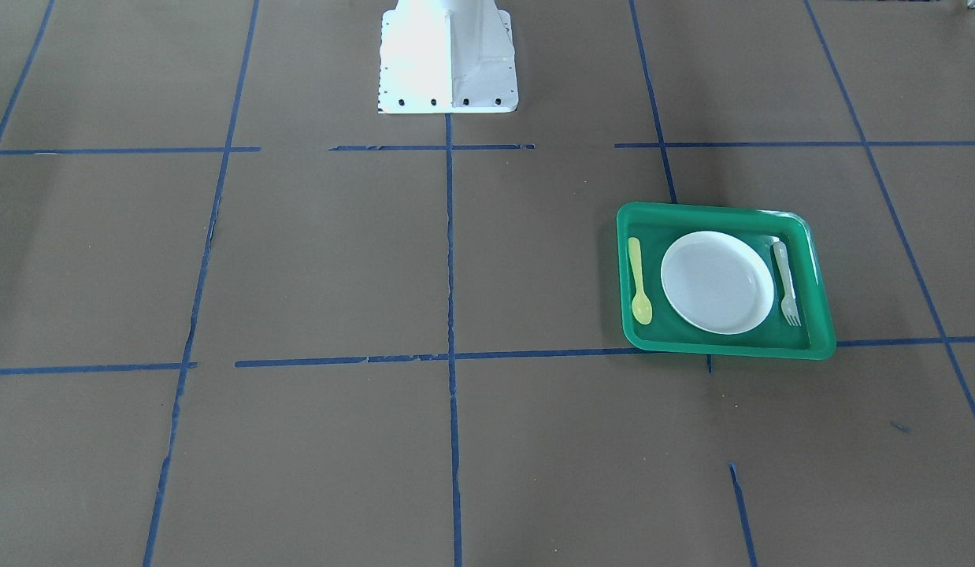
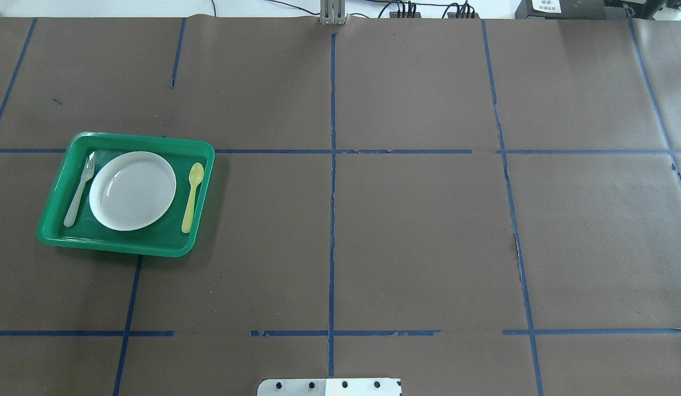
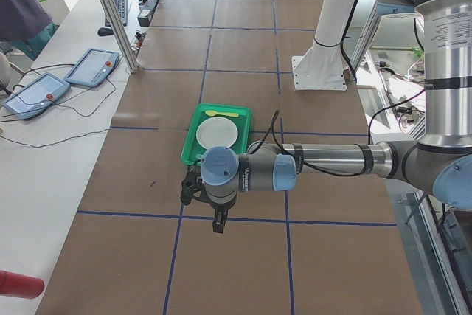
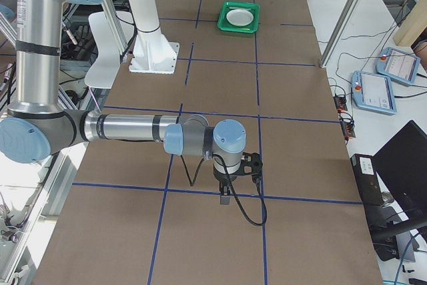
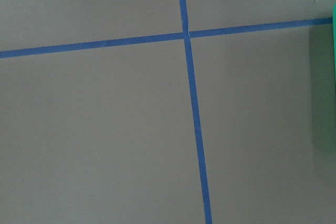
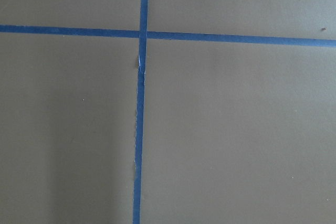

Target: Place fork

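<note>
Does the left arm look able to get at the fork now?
Probably yes: the fork lies uncovered in the green tray beside the plate, and the left arm hangs close by with nothing over it.

Worktop: brown paper cover, blue tape lines marking large squares, tape ragged and broken in places. Green tray flat on worktop on robot's left side, slightly skewed to grid, sitting over two crossing tape lines. White robot base stands at robot-side edge, on centre line.
</note>
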Controlling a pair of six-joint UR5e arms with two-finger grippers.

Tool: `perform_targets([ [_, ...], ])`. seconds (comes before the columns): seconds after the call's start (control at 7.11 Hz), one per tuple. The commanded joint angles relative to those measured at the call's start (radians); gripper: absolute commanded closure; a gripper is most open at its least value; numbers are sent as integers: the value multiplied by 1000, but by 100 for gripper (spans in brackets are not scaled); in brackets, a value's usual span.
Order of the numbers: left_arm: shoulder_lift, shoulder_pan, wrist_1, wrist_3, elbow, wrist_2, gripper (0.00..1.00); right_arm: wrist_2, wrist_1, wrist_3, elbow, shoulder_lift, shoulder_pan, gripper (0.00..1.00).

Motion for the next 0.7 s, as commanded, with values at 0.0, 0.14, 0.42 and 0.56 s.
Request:
perform_targets([
  [0.0,0,-14,0,1,-7,0,0,0,0,0,0,0,0,0],
  [0.14,0,-27,0,1,-4,0,0,0,0,0,0,0,0,0],
  [0.42,0,-35,0,1,-10,0,0,0,0,1,0,0,0,0],
  [0.56,0,-35,0,1,-10,0,0,0,0,0,0,0,0,0],
])
